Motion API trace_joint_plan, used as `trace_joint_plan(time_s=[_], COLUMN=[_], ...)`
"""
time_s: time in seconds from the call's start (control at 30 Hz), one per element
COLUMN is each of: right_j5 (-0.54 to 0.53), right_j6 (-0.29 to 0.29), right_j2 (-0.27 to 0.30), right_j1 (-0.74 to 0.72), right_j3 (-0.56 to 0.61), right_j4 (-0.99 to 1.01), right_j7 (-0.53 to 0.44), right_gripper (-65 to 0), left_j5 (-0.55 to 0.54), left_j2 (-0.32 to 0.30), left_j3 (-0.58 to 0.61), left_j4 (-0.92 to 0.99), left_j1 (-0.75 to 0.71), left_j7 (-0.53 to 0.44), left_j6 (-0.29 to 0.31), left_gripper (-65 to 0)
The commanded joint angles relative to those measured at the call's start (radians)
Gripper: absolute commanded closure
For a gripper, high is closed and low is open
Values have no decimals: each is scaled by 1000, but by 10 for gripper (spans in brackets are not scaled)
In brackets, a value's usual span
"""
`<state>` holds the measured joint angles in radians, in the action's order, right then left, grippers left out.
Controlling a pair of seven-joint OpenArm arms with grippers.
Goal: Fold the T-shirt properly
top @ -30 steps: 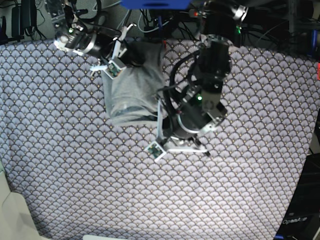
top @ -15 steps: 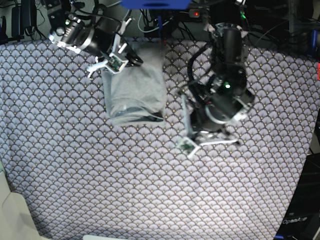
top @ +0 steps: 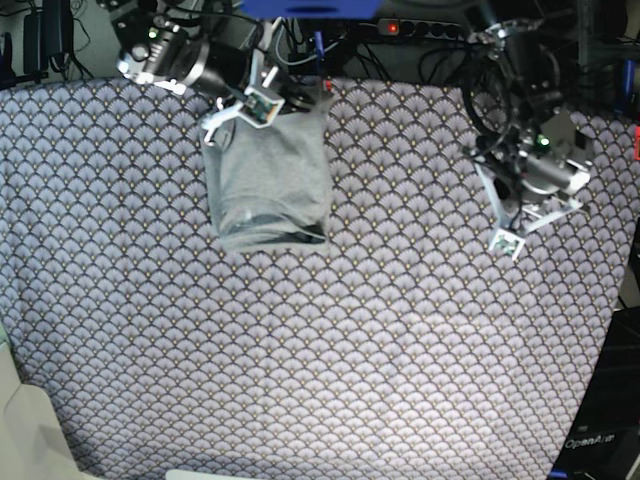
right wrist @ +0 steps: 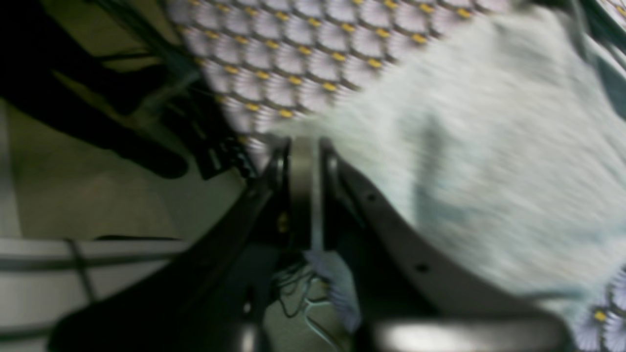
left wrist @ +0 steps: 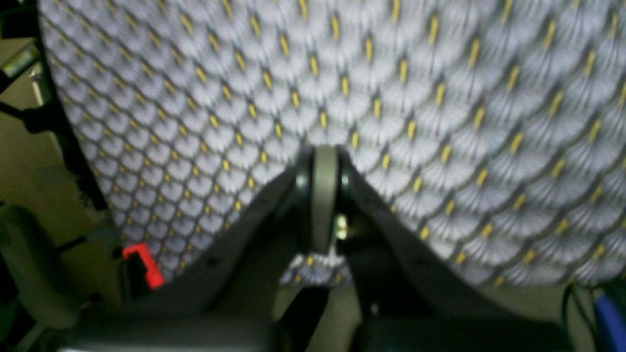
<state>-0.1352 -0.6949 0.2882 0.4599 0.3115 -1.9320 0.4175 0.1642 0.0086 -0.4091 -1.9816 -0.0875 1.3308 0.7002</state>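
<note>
T-shirt point(top: 270, 180): grey, folded into a compact upright rectangle, lying flat on the patterned tablecloth point(top: 330, 360). Its lower edge showed a rolled, slightly bulging fold with a dark shadowed gap at the lower right corner. Its upper edge sat right under the right gripper.

Right gripper point(top: 232, 112): over the top edge of the shirt, at the far side of the cloth. In the right wrist view the fingers point(right wrist: 303, 166) lay together with no gap visible between them and nothing caught there; the pale fabric of the shirt point(right wrist: 469, 161) spread to one side of and beyond the tips. That view was blurred, so whether the tips touched the fabric could not be read. Dark cables point(top: 300, 40) ran just beyond the table edge behind this gripper.

Left gripper point(top: 548, 212): well apart from the shirt, across a wide bare stretch of cloth. In the left wrist view the fingers point(left wrist: 324, 186) were pressed together, empty, with only the fan-scale cloth point(left wrist: 440, 98) beyond them. A small red part point(left wrist: 144, 264) showed past the cloth's edge to one side of this gripper.
</note>
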Motion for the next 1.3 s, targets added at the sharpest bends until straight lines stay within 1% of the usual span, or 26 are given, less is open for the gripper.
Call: trace_joint_plan(time_s=[0.0, 0.13, 0.4, 0.5, 0.6, 0.67, 0.87, 1.0, 1.1, 1.17, 1.27], right_j5=[-13, -13, -14, -14, -13, -13, -11, -11, -11, -11, -11], right_j6=[-3, -3, -3, -3, -3, -3, -3, -3, -3, -3, -3], right_j2=[6, 4, -1, -14, -14, -14, -8, 32, 36, 36, 33], right_j1=[-17, -56, -109, -109, -109, -108, -80, -52, -43, -45, -51], right_j3=[1, 13, 22, 22, 22, 22, 18, 15, 12, -25, -134], right_j4=[-13, 32, 134, 164, 200, 204, 130, 30, -20, -28, -22], right_j7=[-27, -27, -29, -35, -82, -87, -87, -87, -85, -85, -85], right_gripper=[-10, -10, -10, -10, -10, -10, -10, -10, -10, -10, -10], left_j5=[7, 7, 16, 16, 16, 16, 16, 16, 16, 16, 16], left_j2=[-15, -39, -40, -45, -52, -52, -52, -52, -52, -52, -52], left_j3=[-14, -73, -192, -207, -204, -205, -205, -205, -204, -204, -205], left_j4=[-17, -22, -22, -22, -22, -22, -22, -22, -20, -20, -20], left_j1=[2, -36, -50, -50, -50, -50, -47, -45, -48, -50, -51], left_j7=[-12, -12, -7, -12, -12, -12, -12, -12, -12, -12, -14], left_j6=[-2, -2, -2, -2, -2, -2, -2, -2, -2, -2, -2], left_gripper=[0, 0, 0, 0, 0, 0, 0, 0, 0, 0, 0])
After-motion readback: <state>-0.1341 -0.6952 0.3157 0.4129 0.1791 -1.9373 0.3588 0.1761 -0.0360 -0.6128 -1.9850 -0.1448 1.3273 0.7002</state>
